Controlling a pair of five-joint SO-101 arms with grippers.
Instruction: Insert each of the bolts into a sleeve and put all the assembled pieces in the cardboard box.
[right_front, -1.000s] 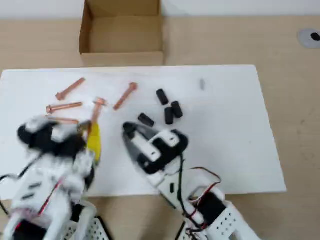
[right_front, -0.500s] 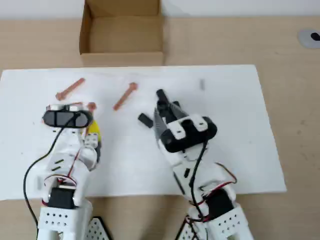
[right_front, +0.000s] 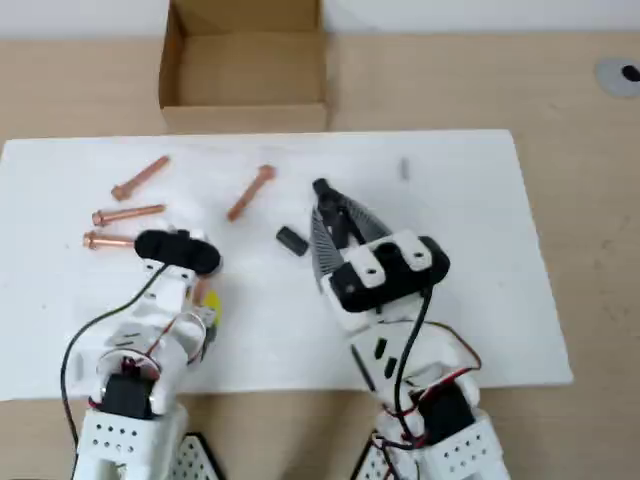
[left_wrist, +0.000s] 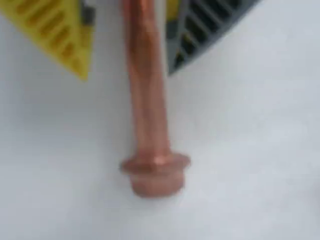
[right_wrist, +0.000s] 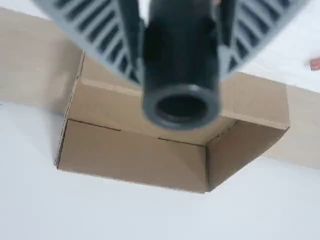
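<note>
- The white sheet (right_front: 480, 300) covers most of the table. Both arms stand at its near edge.
- The cardboard box (right_front: 245, 118) sits open-topped just beyond the sheet's far edge, well apart from both grippers.
- The right gripper (right_wrist: 181, 60) is clamped on a black sleeve (right_wrist: 181, 95), one grey finger on each side. The sleeve's open end faces the wrist camera, with the box behind it.
- The left gripper (left_wrist: 127, 70) has the shank of a copper bolt (left_wrist: 147, 115) between its open yellow and grey fingers. The flanged head sticks out past the fingertips, over the sheet.
- Three loose bolts (right_front: 128, 214) lie on the sheet just beyond the left arm.
- A fourth bolt (right_front: 250, 192) lies between the two arms.
- A loose sleeve (right_front: 291, 240) lies on the sheet just beside the right gripper's fingers.
</note>
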